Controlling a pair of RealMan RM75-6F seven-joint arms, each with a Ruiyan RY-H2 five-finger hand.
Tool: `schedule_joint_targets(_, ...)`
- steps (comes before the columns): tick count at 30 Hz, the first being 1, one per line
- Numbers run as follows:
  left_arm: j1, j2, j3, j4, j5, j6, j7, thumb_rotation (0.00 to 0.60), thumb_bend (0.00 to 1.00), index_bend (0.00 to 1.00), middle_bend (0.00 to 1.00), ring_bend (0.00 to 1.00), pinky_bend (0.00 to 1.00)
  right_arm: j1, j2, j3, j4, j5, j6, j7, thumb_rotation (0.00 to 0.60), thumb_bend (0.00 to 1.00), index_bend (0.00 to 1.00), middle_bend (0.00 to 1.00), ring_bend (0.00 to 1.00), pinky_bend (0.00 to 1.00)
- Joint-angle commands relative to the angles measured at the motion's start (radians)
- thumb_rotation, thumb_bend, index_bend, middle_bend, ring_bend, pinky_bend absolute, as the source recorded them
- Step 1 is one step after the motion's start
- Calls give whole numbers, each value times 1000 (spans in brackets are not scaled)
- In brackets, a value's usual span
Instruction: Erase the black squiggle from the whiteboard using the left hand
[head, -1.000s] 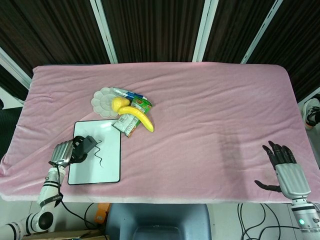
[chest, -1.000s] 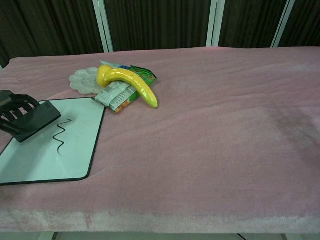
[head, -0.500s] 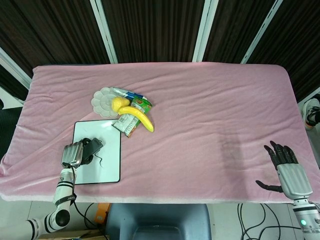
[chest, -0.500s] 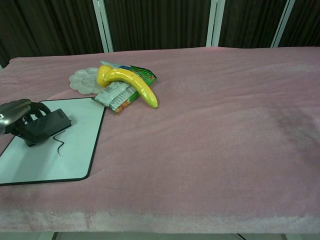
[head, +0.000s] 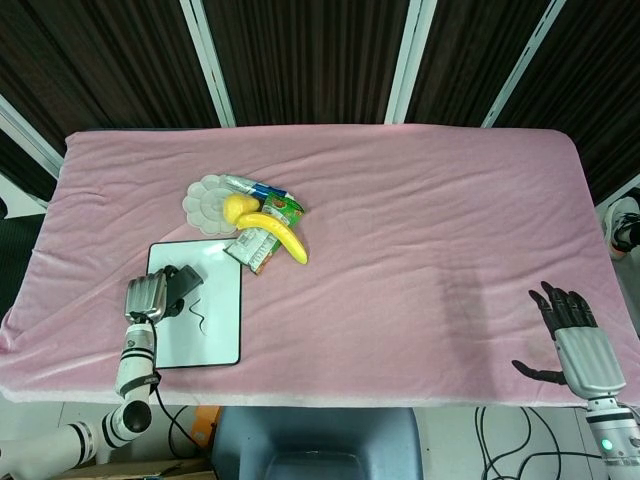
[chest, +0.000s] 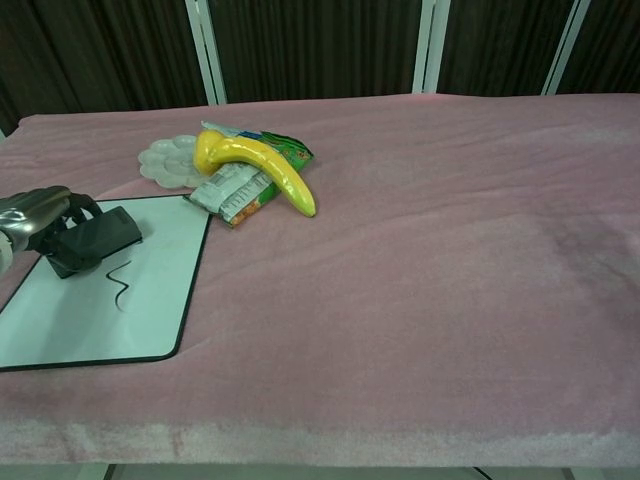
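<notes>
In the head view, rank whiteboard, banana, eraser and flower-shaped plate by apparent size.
1. whiteboard, clearly largest.
2. banana and flower-shaped plate: look about alike, the banana longer, the plate wider; partly overlapped, so unranked.
3. eraser, partly hidden by the left hand, looks smallest.

No text, brand, number or sign can be read in either view. The green and white printed packets (chest: 250, 180) lying under the yellow banana (chest: 262, 165), left of centre on the pink cloth, carry printing too small and blurred to make out. The white rectangular whiteboard with a black frame (chest: 150, 300), near left, bears only a black squiggle (chest: 119, 281), not letters.
</notes>
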Motion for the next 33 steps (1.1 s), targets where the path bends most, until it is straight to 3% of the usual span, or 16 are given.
schedule_joint_targets(1,-17,-2,-11,9,-25,-12,18,600,784,649,750,635,445,0,0,1,0,1,0,0,600,217,0,0,0,0)
schedule_joint_targets(7,-36,3,-5,-13,-55,-17,58,600,787,649,749,634,445,1,-2,2,0,2,-1,-5,600,218,0,0,0,0)
schedule_joint_targets(15,-38,46,28,-125,-84,-1,106,600,786,649,749,633,445,1,-3,2,-2,4,-2,-8,600,217,0,0,0,0)
schedule_joint_targets(33,4,207,139,-399,-20,-42,34,600,785,649,749,633,442,-3,1,-2,-3,-7,7,-3,600,217,0,0,0,0)
